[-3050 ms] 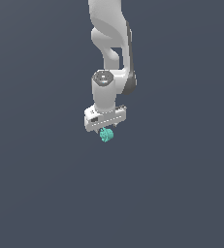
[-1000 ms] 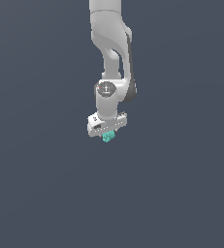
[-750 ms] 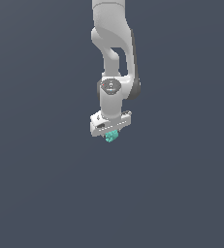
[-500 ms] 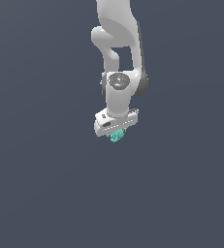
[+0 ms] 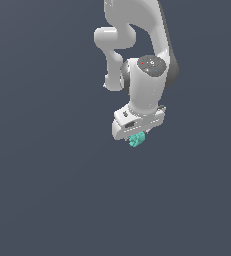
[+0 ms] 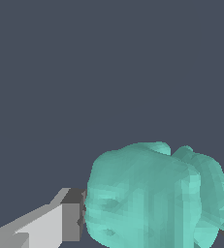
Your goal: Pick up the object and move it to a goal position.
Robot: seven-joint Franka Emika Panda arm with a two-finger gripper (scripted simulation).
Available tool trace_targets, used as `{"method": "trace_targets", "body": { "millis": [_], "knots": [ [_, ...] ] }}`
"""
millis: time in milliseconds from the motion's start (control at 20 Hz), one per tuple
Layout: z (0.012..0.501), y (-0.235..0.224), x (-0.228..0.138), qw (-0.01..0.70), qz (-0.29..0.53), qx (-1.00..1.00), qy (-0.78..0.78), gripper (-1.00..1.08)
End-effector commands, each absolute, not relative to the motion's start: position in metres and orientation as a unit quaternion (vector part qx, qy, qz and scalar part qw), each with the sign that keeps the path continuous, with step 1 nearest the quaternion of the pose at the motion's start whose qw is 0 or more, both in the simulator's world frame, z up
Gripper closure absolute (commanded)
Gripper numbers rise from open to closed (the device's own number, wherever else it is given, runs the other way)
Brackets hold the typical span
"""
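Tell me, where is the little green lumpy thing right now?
In the exterior view the green lumpy thing sits just under the white gripper, right of the picture's centre. In the wrist view it fills the space between the fingers.

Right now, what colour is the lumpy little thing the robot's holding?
Teal-green. The lumpy object shows best in the wrist view, filling much of the picture.

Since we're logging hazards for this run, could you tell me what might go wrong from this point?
The teal lump looks pinched at the very end of the hand, most of it sticking out below, so it might slip out during a quick move. Its knobbly shape may let it twist between the fingers. No goal marker is visible.
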State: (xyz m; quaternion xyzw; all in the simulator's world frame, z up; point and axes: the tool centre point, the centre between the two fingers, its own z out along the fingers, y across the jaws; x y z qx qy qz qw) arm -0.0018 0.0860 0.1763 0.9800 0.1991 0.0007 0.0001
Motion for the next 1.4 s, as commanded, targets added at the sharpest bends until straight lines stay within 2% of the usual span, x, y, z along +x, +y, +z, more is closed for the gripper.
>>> {"method": "trace_targets", "body": {
  "millis": [0,650,1350],
  "knots": [
    [0.195,0.101,0.009,0.0,0.0,0.98,0.199,1.08],
    [0.263,0.156,0.055,0.0,0.0,0.98,0.198,1.08],
    [0.285,0.175,0.072,0.0,0.0,0.98,0.198,1.08]
  ]
}}
